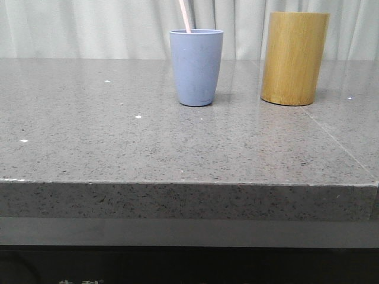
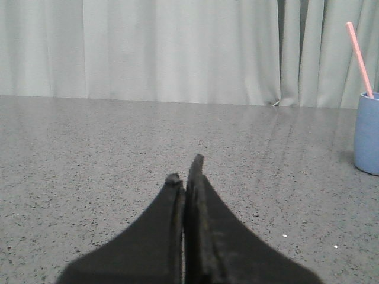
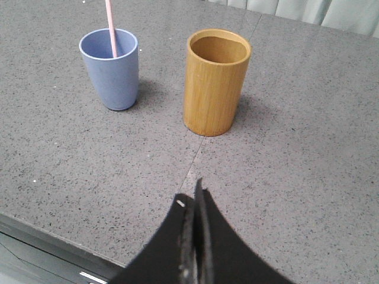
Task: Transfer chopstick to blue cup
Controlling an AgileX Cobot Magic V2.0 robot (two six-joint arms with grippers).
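1. Already the chopstick (image 1: 185,16) stands inside the blue cup (image 1: 196,68). It leans on the cup's rim and sticks out high above the top.
2. I think the chopstick is very light, thin and stiff. It looks smooth, so it may slip. A good place to hold it would be the bare part above the rim.
3. The blue cup holds the chopstick and I see nothing else in it. It looks light, so a bump might tip it over.
4. The bamboo holder (image 1: 294,58) stands near the blue cup, not touching it. From the right wrist view the bamboo holder (image 3: 215,82) looks empty inside.
5. Both cups stand upright on the grey desk (image 1: 118,142).
6. The left gripper (image 2: 185,171) has its jaws pressed together with nothing between them. It sits low over the desk, well apart from the blue cup (image 2: 367,133).
7. The right gripper (image 3: 189,198) also has its jaws pressed together and holds nothing. It hangs back from both cups.
8. To me, the job looks done.
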